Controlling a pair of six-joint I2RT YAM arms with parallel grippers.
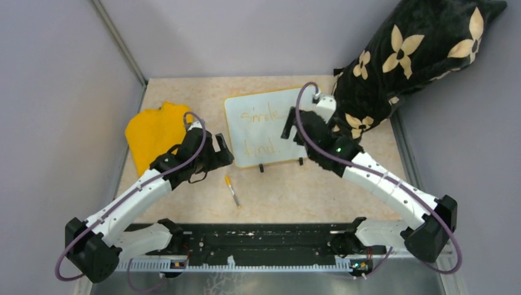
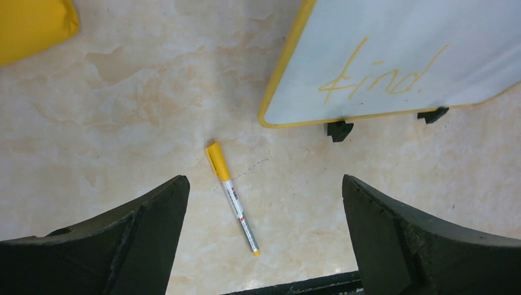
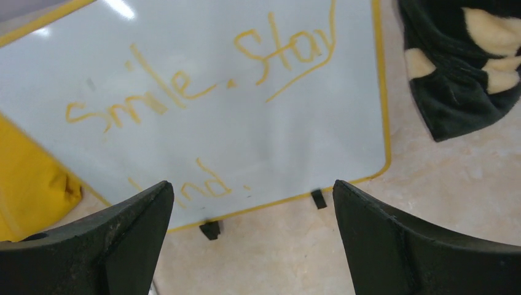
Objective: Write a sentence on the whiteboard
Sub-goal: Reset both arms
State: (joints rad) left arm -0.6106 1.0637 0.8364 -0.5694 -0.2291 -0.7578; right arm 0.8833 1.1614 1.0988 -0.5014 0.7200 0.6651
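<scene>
1. Cloth [image 1: 156,132]: yellow, bunched, on the table [image 1: 319,190] at far left, well apart from the whiteboard.

2. Left gripper [image 2: 264,190]: fingers spread wide, holding nothing. It hangs over the table between the cloth and the whiteboard's near left corner. The wrist view looks down past both fingers onto bare table and the marker.

3. Marker [image 2: 232,198]: slim, with a yellow cap, white barrel and yellow end. It lies flat on the table, capped end toward the whiteboard. It is just in front of the board's left corner and touches neither board nor gripper.

4. Whiteboard [image 1: 270,132]: white, glossy, with rounded corners and a thin orange-yellow frame. It sits mid-table and is propped on two black feet [image 1: 262,168] at its near edge. Its face is turned toward the arms.

5. Sentence [image 3: 178,86]: thin orange handwriting on the whiteboard in two lines. The upper line reads "Smile. Stay", with a stroke under "Stay". The lower line reads "kind." and sits at the left. In the top view, "Stay" is hidden behind the right arm.

6. Right gripper [image 1: 293,130]: fingers spread wide, holding nothing. It hovers in front of the whiteboard's right half; whether it touches the board cannot be told.

7. Cushion [image 1: 405,55]: black plush with cream flower shapes, at far right. It leans on the back wall, its lower end near the board's right edge.
</scene>
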